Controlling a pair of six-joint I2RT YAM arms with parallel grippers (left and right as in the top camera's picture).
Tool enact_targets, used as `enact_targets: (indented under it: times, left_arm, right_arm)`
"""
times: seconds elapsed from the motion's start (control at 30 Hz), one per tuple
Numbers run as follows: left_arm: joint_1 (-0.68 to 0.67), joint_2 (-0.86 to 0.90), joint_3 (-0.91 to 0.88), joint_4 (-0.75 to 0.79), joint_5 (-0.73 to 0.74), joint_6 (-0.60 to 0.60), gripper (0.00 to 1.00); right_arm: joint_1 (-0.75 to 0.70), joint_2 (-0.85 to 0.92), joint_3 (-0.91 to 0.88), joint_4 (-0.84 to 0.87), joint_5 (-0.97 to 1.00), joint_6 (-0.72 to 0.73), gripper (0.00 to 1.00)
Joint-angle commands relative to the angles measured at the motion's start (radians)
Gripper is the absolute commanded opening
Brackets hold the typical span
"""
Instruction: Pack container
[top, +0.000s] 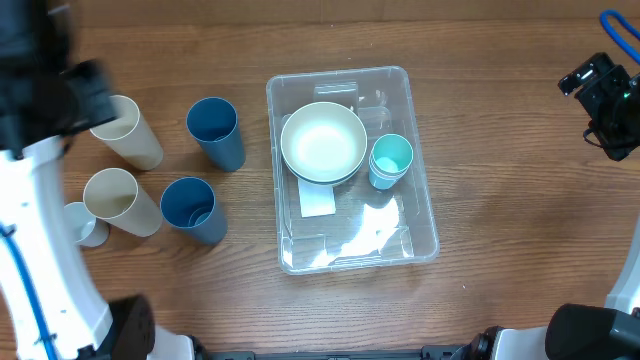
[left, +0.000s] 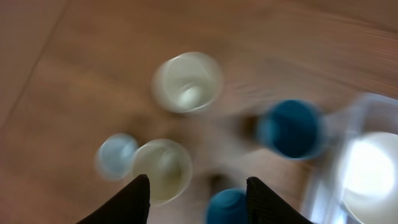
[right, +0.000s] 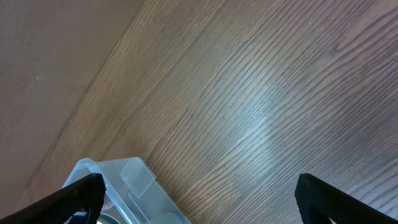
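Wooden bench (top: 500, 230); the clear container (top: 345, 78) sits mid-bench, holding a white bowl (top: 323, 142) with a teal cup (top: 390, 160) just beside it; cream cups (top: 125, 132) and blue cups (top: 215, 133) stand to its left; left hand (left: 198, 180) part-open, empty; right hand (right: 199, 186) wide, empty.

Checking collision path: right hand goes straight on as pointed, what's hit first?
Likely bare table. The right hand frames mostly wood, but the container corner sits by one finger and might be clipped; depth unclear.
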Motion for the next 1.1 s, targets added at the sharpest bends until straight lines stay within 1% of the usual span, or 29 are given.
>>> enact_targets:
  times: [0.0, 0.03, 0.07, 0.17, 0.23, 0.3, 0.43, 0.47, 0.53, 0.6, 0.7, 0.83, 0.93, 0.97, 1.03, 1.07]
  left_arm:
    - [0.279, -0.097, -0.266, -0.007, 0.021, -0.095, 0.46]
    - [0.351, -0.105, -0.347, 0.001, 0.008, -0.134, 0.46]
    - [0.403, -0.105, -0.410, 0.021, 0.011, -0.157, 0.50]
    - [0.548, -0.104, -0.645, 0.191, 0.104, -0.176, 0.71]
    - [0.618, -0.099, -0.794, 0.314, 0.137, -0.176, 0.71]
    - [0.645, -0.099, -0.895, 0.404, 0.152, -0.175, 0.73]
    - [0.650, -0.099, -1.067, 0.598, 0.171, -0.170, 0.80]
    - [0.648, -0.099, -1.102, 0.649, 0.200, -0.145, 0.79]
    - [0.642, -0.099, -1.147, 0.719, 0.236, -0.129, 0.73]
    - [0.641, -0.099, -1.174, 0.751, 0.231, -0.130, 0.65]
    - [0.641, -0.099, -1.223, 0.790, 0.225, -0.130, 0.58]
    - [0.640, -0.098, -1.308, 0.867, 0.172, -0.154, 0.56]
    - [0.640, -0.098, -1.348, 0.918, 0.180, -0.183, 0.50]
    - [0.640, -0.098, -1.349, 0.925, 0.181, -0.183, 0.41]
    - [0.640, -0.099, -1.342, 0.930, 0.184, -0.183, 0.20]
    - [0.640, -0.099, -1.334, 0.931, 0.188, -0.183, 0.04]
  right_arm:
    - [0.000, -0.008, 0.005, 0.003, 0.002, 0.005, 1.00]
    - [0.000, -0.008, 0.005, 0.003, 0.002, 0.005, 1.00]
    - [0.000, -0.008, 0.005, 0.003, 0.002, 0.005, 1.00]
    - [0.000, -0.008, 0.005, 0.003, 0.002, 0.005, 1.00]
    - [0.000, -0.008, 0.005, 0.003, 0.002, 0.005, 1.00]
    - [0.000, -0.008, 0.005, 0.003, 0.002, 0.005, 1.00]
    - [0.000, -0.008, 0.005, 0.003, 0.002, 0.005, 1.00]
    - [0.000, -0.008, 0.005, 0.003, 0.002, 0.005, 1.00]
    - [0.000, -0.008, 0.005, 0.003, 0.002, 0.005, 1.00]
    - [0.000, -0.008, 0.005, 0.003, 0.002, 0.005, 1.00]
    - [0.000, -0.008, 0.005, 0.003, 0.002, 0.005, 1.00]
    - [0.000, -0.008, 0.005, 0.003, 0.002, 0.005, 1.00]
    - [0.000, -0.008, 0.005, 0.003, 0.002, 0.005, 1.00]
    - [0.000, -0.008, 0.005, 0.003, 0.002, 0.005, 1.00]
    - [0.000, -0.008, 0.005, 0.003, 0.002, 0.005, 1.00]
    - [0.000, -0.008, 0.005, 0.003, 0.002, 0.005, 1.00]
